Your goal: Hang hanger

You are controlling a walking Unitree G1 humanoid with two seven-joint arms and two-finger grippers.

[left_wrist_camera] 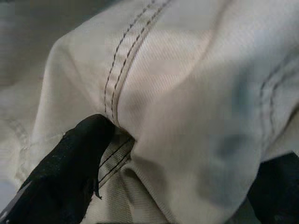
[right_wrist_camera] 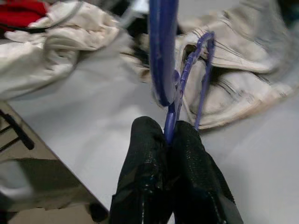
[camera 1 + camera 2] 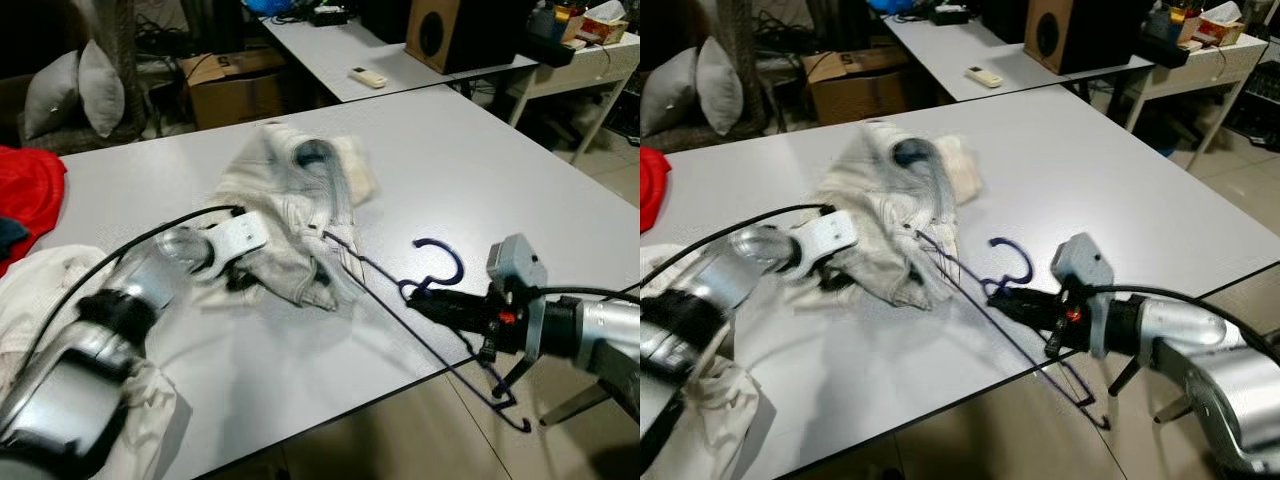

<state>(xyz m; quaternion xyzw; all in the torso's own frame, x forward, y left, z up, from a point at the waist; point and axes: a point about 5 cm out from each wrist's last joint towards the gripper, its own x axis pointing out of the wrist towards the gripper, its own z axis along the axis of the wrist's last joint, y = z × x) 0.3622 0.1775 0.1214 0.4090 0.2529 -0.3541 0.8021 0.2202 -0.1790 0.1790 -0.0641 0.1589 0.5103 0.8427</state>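
The right gripper (image 3: 420, 303) is clamped on the neck of the blue hanger (image 3: 440, 330), just below its hook. In the right wrist view the two black fingers (image 2: 149, 186) are pressed together with the blue wire (image 2: 170, 123) pinched between them.

The hanger lies at the near right edge of the grey table (image 3: 480, 170). One end reaches up and left over the cream garment (image 3: 290, 215); the other end overhangs the table edge, below the gripper. The long axis runs diagonally, from the garment at the table's middle down to the near right edge. The hook curls upward and away from the fingers, toward the far side of the table.

The left gripper (image 3: 240, 280) is at the near side of the garment. In the left wrist view one black finger (image 1: 65, 172) presses into a stitched seam and cloth bulges between the fingers, so this gripper is judged to be open, with the garment between its fingers.

Governing relation: the hanger's upper end is in view above the garment, to the left of the right gripper. It is not threaded through an opening. The left arm is nearer the garment; the right arm holds the hanger.

A cardboard box (image 3: 235, 85) stands beyond the far edge of the table; its contents cannot be made out.
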